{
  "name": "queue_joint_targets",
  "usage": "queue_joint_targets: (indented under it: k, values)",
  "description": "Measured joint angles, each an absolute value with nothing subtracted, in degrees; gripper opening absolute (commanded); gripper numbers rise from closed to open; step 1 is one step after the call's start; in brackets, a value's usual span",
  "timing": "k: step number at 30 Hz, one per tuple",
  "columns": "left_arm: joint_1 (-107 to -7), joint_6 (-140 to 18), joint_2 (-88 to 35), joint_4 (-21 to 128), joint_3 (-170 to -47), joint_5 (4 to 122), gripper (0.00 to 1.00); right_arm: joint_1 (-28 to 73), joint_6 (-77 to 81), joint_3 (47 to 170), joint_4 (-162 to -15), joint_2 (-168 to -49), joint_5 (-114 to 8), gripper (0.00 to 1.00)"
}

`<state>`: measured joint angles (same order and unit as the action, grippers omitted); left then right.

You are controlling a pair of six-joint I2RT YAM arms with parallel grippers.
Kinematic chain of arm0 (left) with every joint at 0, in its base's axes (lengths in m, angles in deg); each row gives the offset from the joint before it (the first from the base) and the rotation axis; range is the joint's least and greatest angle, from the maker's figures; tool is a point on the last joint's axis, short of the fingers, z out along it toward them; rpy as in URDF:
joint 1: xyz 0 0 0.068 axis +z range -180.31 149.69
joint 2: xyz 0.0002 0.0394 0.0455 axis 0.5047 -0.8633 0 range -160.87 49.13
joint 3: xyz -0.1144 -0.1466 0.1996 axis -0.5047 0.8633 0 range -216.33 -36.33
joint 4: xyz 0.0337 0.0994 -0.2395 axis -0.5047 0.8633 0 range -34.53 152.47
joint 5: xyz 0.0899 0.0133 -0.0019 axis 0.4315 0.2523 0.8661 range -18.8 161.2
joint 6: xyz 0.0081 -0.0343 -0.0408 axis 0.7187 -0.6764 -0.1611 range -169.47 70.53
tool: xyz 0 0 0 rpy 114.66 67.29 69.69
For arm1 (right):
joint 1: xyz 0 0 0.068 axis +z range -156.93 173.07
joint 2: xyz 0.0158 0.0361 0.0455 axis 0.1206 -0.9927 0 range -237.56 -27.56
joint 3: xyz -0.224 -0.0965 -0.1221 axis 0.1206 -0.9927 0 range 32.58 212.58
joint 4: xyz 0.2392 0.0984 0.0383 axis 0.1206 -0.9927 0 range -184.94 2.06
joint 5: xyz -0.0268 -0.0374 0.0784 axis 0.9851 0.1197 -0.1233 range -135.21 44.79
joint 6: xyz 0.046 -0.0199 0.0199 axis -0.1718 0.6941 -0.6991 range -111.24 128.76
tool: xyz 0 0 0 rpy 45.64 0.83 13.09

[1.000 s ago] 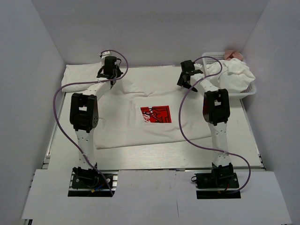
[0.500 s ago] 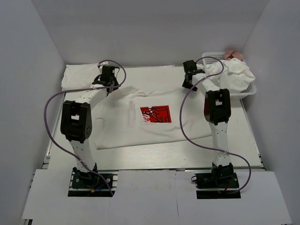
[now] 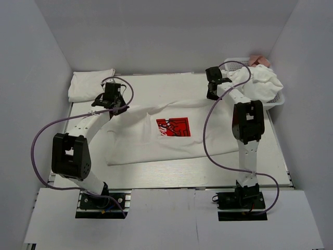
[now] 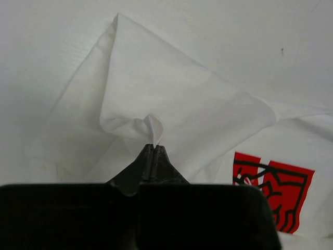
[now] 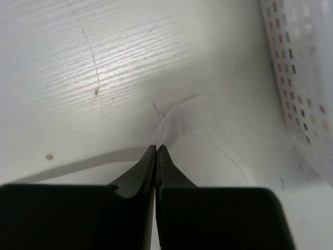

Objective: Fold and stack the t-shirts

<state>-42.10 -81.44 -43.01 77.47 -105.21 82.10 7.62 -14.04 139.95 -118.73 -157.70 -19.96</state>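
Observation:
A white t-shirt (image 3: 156, 140) with a red chest print (image 3: 173, 127) lies spread across the middle of the table. My left gripper (image 3: 114, 107) is shut on a pinch of its far left part; in the left wrist view the fabric (image 4: 156, 99) peaks up from the closed tips (image 4: 154, 147), with the print (image 4: 273, 190) to the right. My right gripper (image 3: 211, 95) is shut on the shirt's far right edge; a thin fold of cloth (image 5: 200, 140) stands at its closed tips (image 5: 156, 148). A folded t-shirt (image 3: 91, 85) rests at the back left.
A white perforated basket (image 3: 276, 101) at the back right holds crumpled white shirts (image 3: 260, 83), with a pink thing (image 3: 258, 60) behind it. Its wall (image 5: 302, 78) is close to the right of my right gripper. Purple cables loop off both arms.
My right gripper has shut on the shirt's far right edge. My left arm has swung left and nearer, dragging the pinched far left part of the shirt with it.

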Motion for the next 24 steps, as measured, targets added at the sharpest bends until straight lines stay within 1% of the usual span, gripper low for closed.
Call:
queue_joint_targets:
  k: [6, 11, 15, 21, 24]
  values:
    - [-42.1, -84.8, -37.5, 83.6, -100.8, 79.9, 0.0, 7.8, -12.3, 132.5, -116.2, -148.0, -19.9, 0.0]
    - [-42.1, -88.2, -29.1, 87.8, -98.5, 79.3, 0.0, 7.8, -10.1, 127.9, -113.8, -142.3, -20.5, 0.0]
    - [-42.1, -89.9, -22.0, 89.9, -96.3, 77.8, 0.0, 7.8, -8.9, 121.8, -110.7, -138.4, -22.0, 0.0]
    - [-42.1, -91.2, -12.3, 90.9, -88.3, 73.7, 0.0, 7.8, -8.4, 114.7, -107.7, -134.1, -23.6, 0.0]
    - [-42.1, -91.8, -11.0, 92.6, -84.2, 71.1, 0.0, 7.8, -8.4, 110.6, -105.9, -131.4, -24.2, 0.0]
